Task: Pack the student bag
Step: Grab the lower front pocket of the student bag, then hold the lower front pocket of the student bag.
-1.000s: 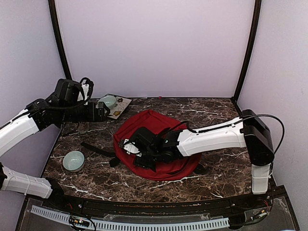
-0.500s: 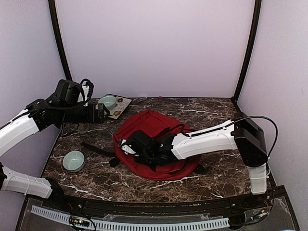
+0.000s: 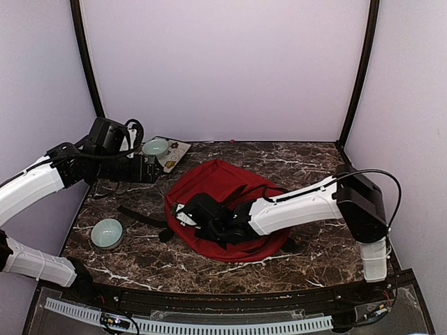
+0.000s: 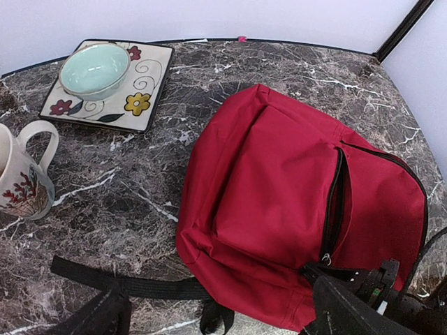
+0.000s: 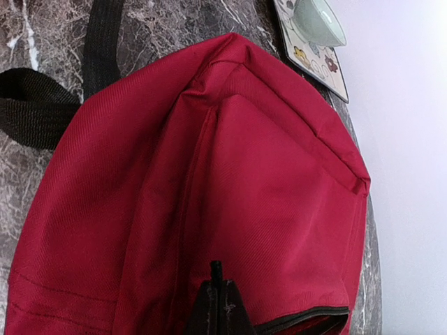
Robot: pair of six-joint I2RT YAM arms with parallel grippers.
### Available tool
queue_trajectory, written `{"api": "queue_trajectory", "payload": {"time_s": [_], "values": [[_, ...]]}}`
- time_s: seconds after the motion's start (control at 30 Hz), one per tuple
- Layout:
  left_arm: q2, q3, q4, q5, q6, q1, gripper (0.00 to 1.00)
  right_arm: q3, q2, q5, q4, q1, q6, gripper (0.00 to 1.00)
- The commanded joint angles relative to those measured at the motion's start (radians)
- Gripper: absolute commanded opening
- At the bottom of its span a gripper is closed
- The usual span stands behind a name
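Stage: early | bag (image 3: 223, 183) flat on surface (image 3: 314, 167), zipper (image 4: 334, 202) mostly shut, nothing visibly packed | mug (image 4: 21, 178), bowl (image 3: 107, 232) outside | right gripper (image 5: 218, 301) clenched at zipper | left gripper (image 3: 152, 169) released

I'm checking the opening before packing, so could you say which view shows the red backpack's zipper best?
The left wrist view: the zipper runs clearly down the student bag. The right wrist view catches only a short stretch at its bottom edge, by the right gripper. From the top, the right arm mostly covers it.
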Motion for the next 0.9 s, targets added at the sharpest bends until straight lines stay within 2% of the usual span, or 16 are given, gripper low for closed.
{"api": "queue_trajectory", "payload": {"time_s": [0.0,0.2,0.4,0.53,0.7,0.87], "values": [[-0.028,-0.028,0.028,0.026,0.023,0.009,0.93,-0.062,-0.121,-0.074,0.083,-0.036,0.111,0.0],[-0.012,-0.04,0.046,0.066,0.021,0.009,0.93,-0.13,-0.212,-0.23,0.121,-0.138,0.287,0.0],[-0.009,-0.062,0.083,0.192,0.07,0.009,0.91,-0.168,-0.248,-0.372,0.145,-0.221,0.402,0.0],[-0.002,-0.094,0.101,0.27,0.119,0.009,0.91,-0.19,-0.261,-0.52,0.182,-0.262,0.477,0.0],[0.07,-0.127,0.127,0.432,0.162,0.0,0.9,-0.191,-0.256,-0.507,0.177,-0.275,0.544,0.0],[0.124,-0.179,0.22,0.429,0.198,-0.1,0.89,-0.199,-0.271,-0.517,0.189,-0.277,0.586,0.0]]}}
